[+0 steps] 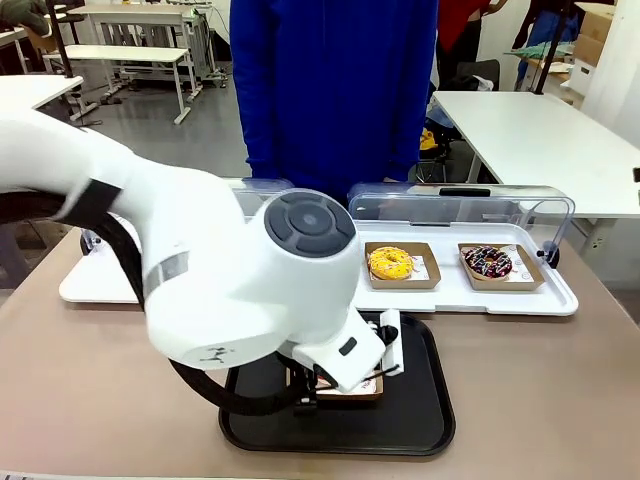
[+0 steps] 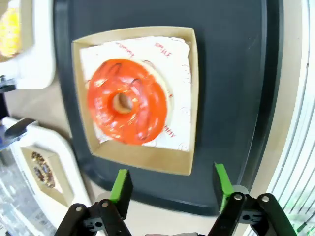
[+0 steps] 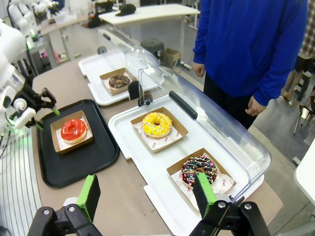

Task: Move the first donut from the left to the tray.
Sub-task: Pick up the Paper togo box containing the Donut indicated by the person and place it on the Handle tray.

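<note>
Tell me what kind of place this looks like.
Probably a robotics lab set up as a mock bakery counter: plain white work tables stand behind, another robot arm stands at a far table, and donuts sit in a white lidded tray.

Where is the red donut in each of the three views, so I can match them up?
Front view: mostly hidden behind the left arm; a sliver of its holder shows low centre, on the black tray.
Left wrist view: red donut at centre-left, in its holder on the tray.
Right wrist view: at left, in its holder on the tray.
Shared landmark: the yellow donut on the white tray.
</note>
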Tool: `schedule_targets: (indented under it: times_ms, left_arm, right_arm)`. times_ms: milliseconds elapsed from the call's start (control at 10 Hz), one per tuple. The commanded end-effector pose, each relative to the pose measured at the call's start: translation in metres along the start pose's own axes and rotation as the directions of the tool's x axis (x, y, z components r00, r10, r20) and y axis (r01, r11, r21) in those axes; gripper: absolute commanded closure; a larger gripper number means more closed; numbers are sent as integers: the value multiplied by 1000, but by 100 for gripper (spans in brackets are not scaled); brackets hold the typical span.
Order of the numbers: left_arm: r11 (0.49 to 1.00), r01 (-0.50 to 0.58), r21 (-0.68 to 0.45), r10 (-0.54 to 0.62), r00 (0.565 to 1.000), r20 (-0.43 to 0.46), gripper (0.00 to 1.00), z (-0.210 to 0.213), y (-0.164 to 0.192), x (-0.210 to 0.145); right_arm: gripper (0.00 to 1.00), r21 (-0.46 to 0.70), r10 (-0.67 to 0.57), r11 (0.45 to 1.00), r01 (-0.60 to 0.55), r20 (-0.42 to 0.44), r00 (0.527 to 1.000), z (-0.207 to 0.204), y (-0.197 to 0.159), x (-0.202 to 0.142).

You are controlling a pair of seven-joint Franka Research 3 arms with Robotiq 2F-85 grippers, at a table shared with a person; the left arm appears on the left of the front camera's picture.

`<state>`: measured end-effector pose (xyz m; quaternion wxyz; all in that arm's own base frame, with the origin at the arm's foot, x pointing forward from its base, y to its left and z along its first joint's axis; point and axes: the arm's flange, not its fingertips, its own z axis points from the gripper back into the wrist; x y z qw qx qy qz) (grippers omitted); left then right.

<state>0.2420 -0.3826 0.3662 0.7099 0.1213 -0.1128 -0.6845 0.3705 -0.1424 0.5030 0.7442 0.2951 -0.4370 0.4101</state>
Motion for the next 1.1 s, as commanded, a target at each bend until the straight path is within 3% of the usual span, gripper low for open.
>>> schedule_targets:
  times_ms: [0, 200, 300, 1000]
  left_arm:
    - [999, 47, -13, -47, 999, 27, 0, 24, 4, -22]
    - [995, 73, -70, -71, 997, 30, 0, 30, 4, -28]
    - [999, 34, 6, -34, 999, 24, 0, 21, 6, -10]
    - [999, 34, 6, -34, 999, 24, 0, 21, 6, -10]
  right_arm:
    - [0, -2, 27, 1000, -27, 31, 999, -1, -3, 2]
    - [0, -2, 27, 1000, -27, 31, 999, -1, -3, 2]
    - [0, -2, 27, 1000, -27, 31, 999, -1, -3, 2]
    - [0, -2, 27, 1000, -27, 31, 999, -1, -3, 2]
